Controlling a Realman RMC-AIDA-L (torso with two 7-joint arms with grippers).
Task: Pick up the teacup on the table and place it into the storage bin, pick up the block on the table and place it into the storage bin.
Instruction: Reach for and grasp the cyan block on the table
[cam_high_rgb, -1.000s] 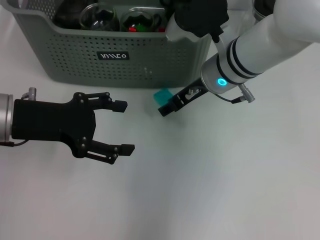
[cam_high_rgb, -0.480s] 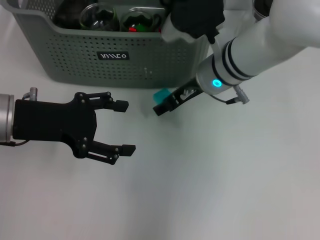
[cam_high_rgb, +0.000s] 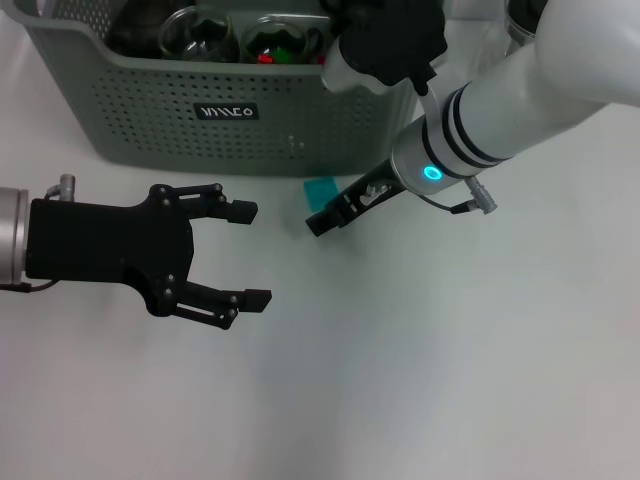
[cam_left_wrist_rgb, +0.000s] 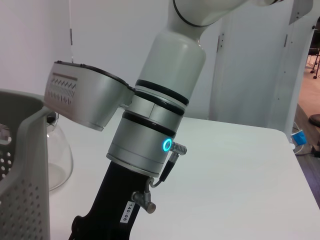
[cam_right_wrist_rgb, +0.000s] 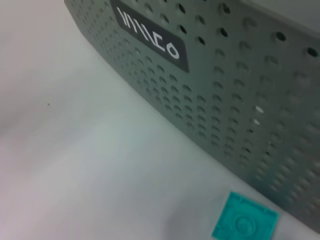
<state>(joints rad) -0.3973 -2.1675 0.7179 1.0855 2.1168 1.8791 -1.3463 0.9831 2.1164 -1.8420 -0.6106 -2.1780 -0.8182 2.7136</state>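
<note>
the small teal square plastic block (cam_high_rgb: 321, 189) lies flat on the white table (cam_high_rgb: 420, 360), just beside the front wall of the large grey-green perforated plastic storage bin (cam_high_rgb: 150, 115) and just off the tip of my right gripper (cam_high_rgb: 325, 220). from my right wrist the block (cam_right_wrist_rgb: 245, 223) shows a round moulded mark on its top face, with the bin wall (cam_right_wrist_rgb: 225, 95) and its black label close behind it.

i judge the block step to be the one in hand. glassware already sits inside the bin, though i cannot tell whether the teacup is among it, and i see no cup on the table. my right gripper comes in low and slanted from the bin's near corner, its dark fingertip almost touching the block's near edge. i cannot tell whether its fingers are spread or pressed together; they are not on the block yet.

next i would need to straddle the block with the fingers, pinch it, lift it over the bin's rim and let go inside. the wall being so close leaves little room on the far side, so a nudge could push the block against it.

against the earlier pictures, my right gripper has slid along the bin front toward my left side, and the block now shows more fully. my left gripper (cam_high_rgb: 232, 255) waits with fingers spread wide, well apart from the block, much as before.
</note>
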